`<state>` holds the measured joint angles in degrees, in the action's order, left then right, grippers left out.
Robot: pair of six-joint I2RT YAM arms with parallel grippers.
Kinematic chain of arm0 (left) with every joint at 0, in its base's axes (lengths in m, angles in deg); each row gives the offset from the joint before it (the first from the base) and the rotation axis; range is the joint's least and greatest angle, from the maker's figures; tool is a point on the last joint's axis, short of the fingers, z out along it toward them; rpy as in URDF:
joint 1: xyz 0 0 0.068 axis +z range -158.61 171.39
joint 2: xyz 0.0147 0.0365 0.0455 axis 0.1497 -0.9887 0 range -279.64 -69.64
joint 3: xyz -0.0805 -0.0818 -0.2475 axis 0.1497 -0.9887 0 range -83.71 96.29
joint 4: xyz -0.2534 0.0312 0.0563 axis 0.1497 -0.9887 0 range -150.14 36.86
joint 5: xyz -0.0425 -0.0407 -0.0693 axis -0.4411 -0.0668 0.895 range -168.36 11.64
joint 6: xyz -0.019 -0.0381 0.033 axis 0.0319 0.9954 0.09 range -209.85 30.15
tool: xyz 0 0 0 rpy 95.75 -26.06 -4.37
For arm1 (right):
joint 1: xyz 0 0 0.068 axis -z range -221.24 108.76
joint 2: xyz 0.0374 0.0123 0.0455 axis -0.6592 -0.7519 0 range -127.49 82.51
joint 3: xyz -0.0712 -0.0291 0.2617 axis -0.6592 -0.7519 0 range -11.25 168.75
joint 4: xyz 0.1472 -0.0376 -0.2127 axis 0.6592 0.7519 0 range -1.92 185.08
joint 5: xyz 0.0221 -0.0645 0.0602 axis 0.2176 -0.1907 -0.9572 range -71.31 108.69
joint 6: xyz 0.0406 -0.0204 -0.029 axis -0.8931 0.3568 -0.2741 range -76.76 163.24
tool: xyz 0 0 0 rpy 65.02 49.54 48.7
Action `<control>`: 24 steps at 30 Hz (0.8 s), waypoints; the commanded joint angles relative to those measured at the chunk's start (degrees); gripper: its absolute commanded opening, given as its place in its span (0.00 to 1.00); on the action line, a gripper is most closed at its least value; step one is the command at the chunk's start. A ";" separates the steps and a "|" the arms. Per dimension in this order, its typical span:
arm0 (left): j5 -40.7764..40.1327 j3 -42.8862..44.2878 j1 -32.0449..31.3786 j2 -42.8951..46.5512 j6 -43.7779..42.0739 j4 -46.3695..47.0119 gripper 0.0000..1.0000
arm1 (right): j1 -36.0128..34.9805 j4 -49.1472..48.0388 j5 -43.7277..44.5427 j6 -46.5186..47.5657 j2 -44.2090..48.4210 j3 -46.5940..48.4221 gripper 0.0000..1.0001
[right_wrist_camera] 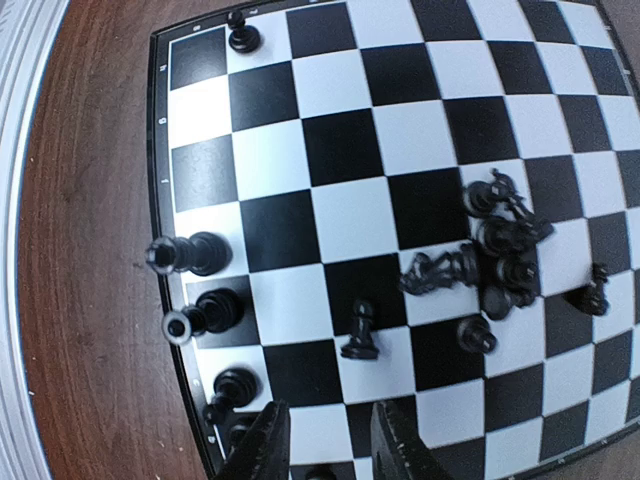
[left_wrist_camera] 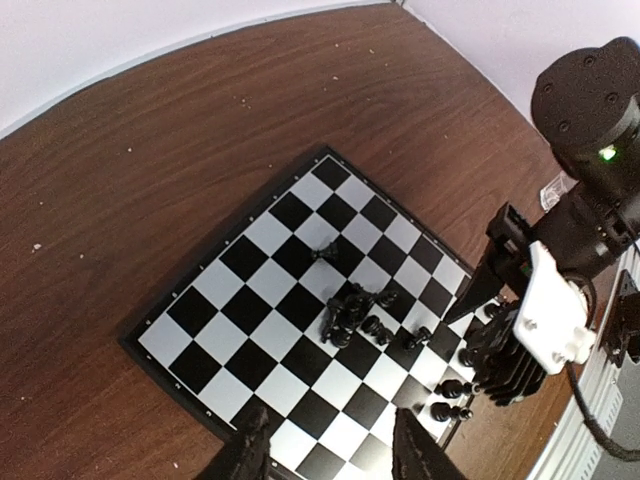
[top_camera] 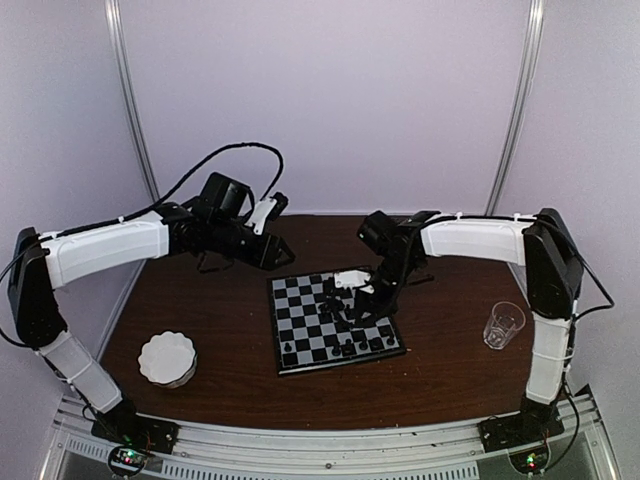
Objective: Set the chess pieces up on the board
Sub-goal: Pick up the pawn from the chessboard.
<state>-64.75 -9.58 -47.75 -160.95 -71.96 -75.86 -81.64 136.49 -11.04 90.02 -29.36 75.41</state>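
Peering down past the right gripper (right_wrist_camera: 328, 445): released, black fingers spread above a white square at the edge of the board (right_wrist_camera: 340, 215), clasping nothing. Just beyond those tips, catching a lone pawn (right_wrist_camera: 360, 335) on a pale square. Up and to the right, near but apart, finding the heap of chess pieces (right_wrist_camera: 500, 250), tumbled together mid-board. Along the left rim, spotting several more ranged in a line. Over to the left gripper (left_wrist_camera: 330, 455): released too, gripping nothing, poised above a corner of the board, with that same heap ahead and apart. Noting small glossy black figures with round heads and flared bases, a flat, shiny grid of black and white squares inside a thin dark rim, all on a dark brown wood-grain table (top_camera: 430, 370).
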 commanded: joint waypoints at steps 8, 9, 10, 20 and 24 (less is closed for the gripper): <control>-0.68 -2.74 -0.24 5.91 -1.03 5.55 0.43 | -3.54 -3.49 10.01 -3.91 -5.37 2.00 0.34; -0.52 -2.88 -0.24 6.06 -0.94 5.57 0.43 | -3.54 -3.92 10.42 -4.56 -5.63 2.11 0.34; -0.47 -2.93 -0.24 6.17 -0.86 5.69 0.43 | -3.54 -4.16 10.69 -5.00 -5.89 2.17 0.34; -0.56 -2.94 -0.24 6.23 -0.97 5.41 0.43 | -3.89 -4.71 8.34 -9.68 -6.61 1.49 0.33; -0.75 -3.03 -0.24 6.27 -1.18 5.34 0.43 | -3.85 -5.01 9.89 -11.56 -6.24 1.88 0.31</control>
<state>-65.52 -12.31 -47.99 -155.79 -72.37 -72.69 -85.21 132.44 -2.41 81.48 -35.26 76.19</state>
